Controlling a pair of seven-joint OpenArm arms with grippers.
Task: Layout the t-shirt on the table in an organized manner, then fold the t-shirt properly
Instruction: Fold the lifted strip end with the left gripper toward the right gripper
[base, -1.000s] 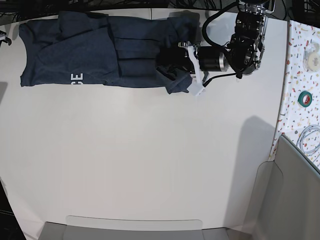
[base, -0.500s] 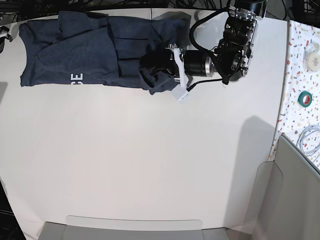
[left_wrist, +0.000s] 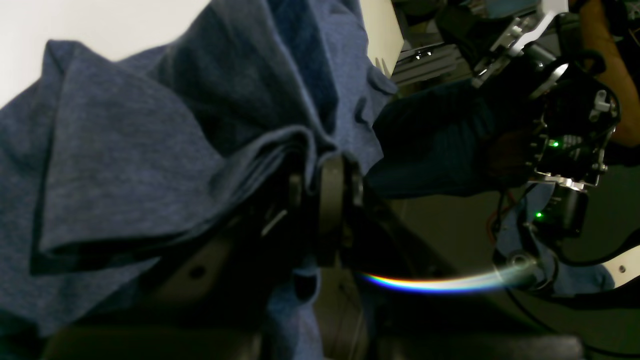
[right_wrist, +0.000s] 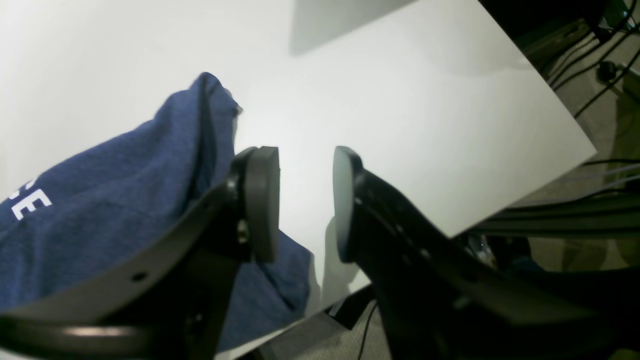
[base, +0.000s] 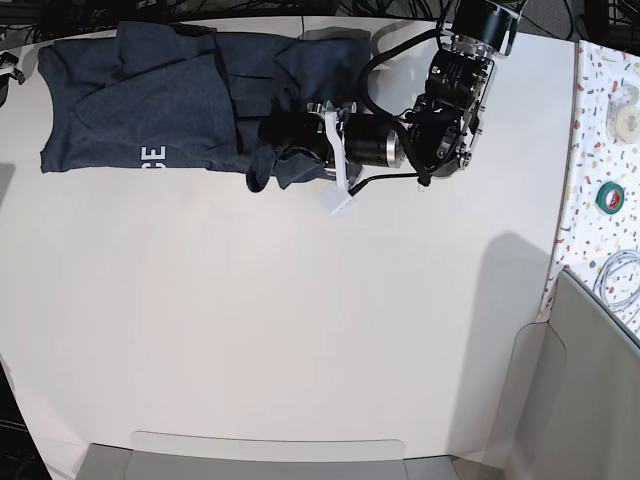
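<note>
Between the dark pads of the left tool (left_wrist: 320, 195), in the left wrist view, a bunched fold of the dark navy-blue heathered cloth t-shirt (left_wrist: 125, 165) is pinched tight; the jaws are clamped together on the fabric. The rest of the cloth spills off to the tool's left and above it, creased in thick ridges, with a corner of the smooth white desk (left_wrist: 75, 25) showing beyond.

In the right wrist view, the right tool (right_wrist: 305, 200) stands with its two round pads apart and nothing between them. The shirt, with part of its white block lettering visible, lies just beside and behind the tool's left-hand pad, draped near the desk's edge; whether the cloth touches that pad cannot be told. Bare white desk fills the space ahead of the tool.

In the base view, the shirt (base: 150, 100) lies stretched along the far edge of the desk (base: 300, 320), its long axis running across the picture. The left tool (base: 290, 135) grips the end of the shirt nearest its own arm, that end folded partway back over the body of the garment. From the tool, the remaining cloth runs straight ahead along the shirt's length. The left arm is the one engaged; the right tool is barely in view at the picture's left edge. Judging by this, the coming move turns on carrying the gripped end further along that long axis.
</note>
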